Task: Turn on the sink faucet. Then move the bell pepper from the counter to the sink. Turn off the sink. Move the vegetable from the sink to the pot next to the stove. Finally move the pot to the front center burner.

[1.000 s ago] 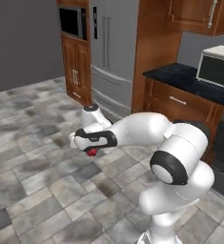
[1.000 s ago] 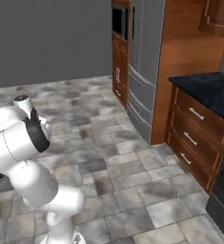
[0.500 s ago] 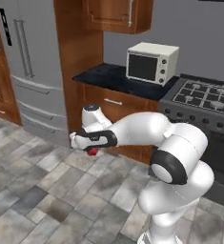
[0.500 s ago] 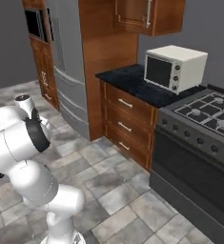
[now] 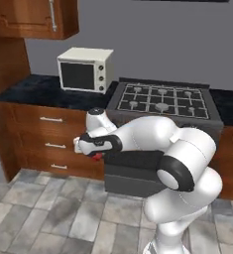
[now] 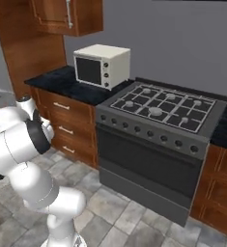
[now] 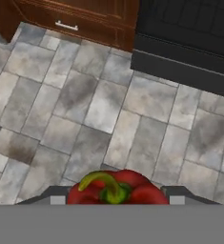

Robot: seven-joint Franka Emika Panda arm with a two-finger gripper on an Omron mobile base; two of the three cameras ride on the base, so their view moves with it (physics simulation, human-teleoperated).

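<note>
Stove (image 6: 163,103) ahead – grey tile floor (image 7: 108,105) (pepper (image 7: 117,188) gripped)

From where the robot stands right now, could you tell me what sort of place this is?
A simulated home kitchen: a gas stove with burners, a toaster oven on a dark counter, and wooden drawers over a tiled floor.

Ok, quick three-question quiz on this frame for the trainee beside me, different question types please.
1. True or false: the gripper is shut on the red bell pepper.
2. What stands on the counter left of the stove? A microwave, B kettle, C toaster oven.
3. What does the hand camera look down on beyond the pepper?

Key: 1 true. 2 C, the toaster oven. 3 the tiled floor.
</note>
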